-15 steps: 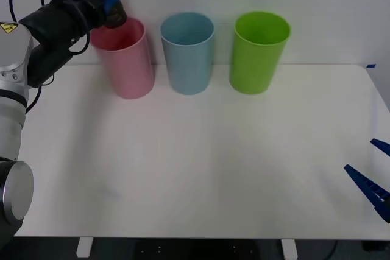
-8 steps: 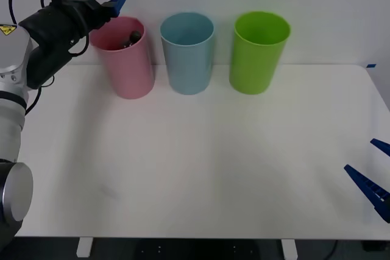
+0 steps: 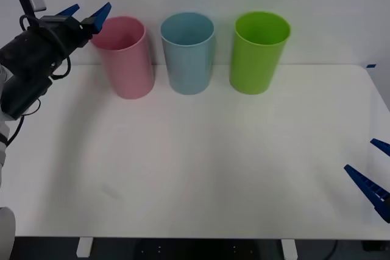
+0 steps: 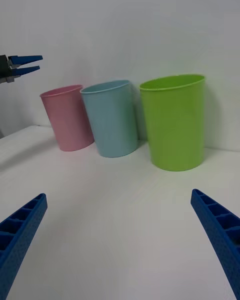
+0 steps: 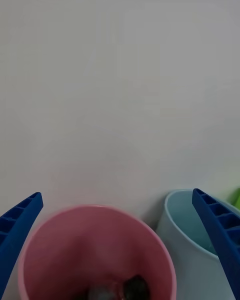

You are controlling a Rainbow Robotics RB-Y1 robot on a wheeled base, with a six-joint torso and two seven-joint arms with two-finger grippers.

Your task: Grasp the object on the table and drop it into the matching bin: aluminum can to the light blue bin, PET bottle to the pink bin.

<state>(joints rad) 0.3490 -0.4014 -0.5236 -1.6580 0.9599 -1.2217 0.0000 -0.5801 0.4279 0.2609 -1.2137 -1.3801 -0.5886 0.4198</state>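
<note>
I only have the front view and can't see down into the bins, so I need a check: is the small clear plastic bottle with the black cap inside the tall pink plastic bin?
Observer: Yes. The left wrist view looks down into the pink bin, and the bottle lies at its bottom, showing as a dark shape.
Operator: Is the left gripper holding anything?
Observer: No. The left gripper is open, with nothing between its blue fingers.
Operator: Is it touching the rim?
Observer: No. In the right wrist view it hangs above rim level, off the bin's side away from the light blue plastic bin. The right gripper is open and idle.
</note>
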